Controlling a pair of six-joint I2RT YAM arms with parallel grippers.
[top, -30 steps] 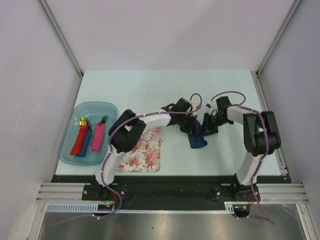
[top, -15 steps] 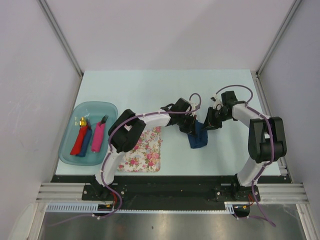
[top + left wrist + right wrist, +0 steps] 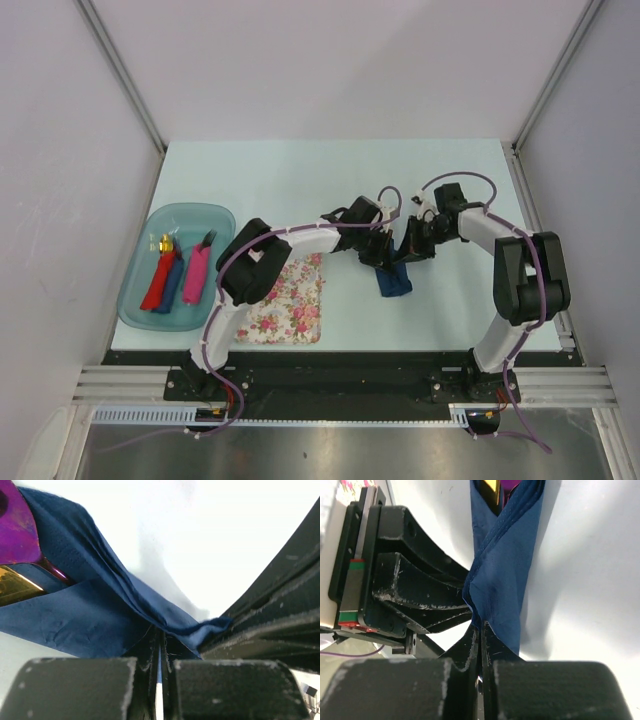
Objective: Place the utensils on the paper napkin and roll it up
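The navy paper napkin (image 3: pixel 394 278) lies folded on the table between the two grippers. My left gripper (image 3: pixel 383 256) is shut on the napkin's edge (image 3: pixel 100 625). My right gripper (image 3: pixel 413 248) is shut on the napkin's far end (image 3: pixel 502 580), close against the left gripper. The purple spoon (image 3: pixel 17 527) and the gold-orange utensil (image 3: pixel 15 585) lie inside the napkin's fold in the left wrist view. A gold tip (image 3: pixel 491 487) with a bit of purple also shows in the fold at the top of the right wrist view.
A pink-and-white floral mat (image 3: pixel 287 300) lies left of the napkin near the front edge. A teal tray (image 3: pixel 140 300) at the far left holds chunky red, blue and pink pieces. The left arm's body (image 3: pixel 250 262) arches over the mat.
The right gripper rose a little, staying close to the left gripper. The napkin is now narrower and more bunched. The left gripper barely moved.
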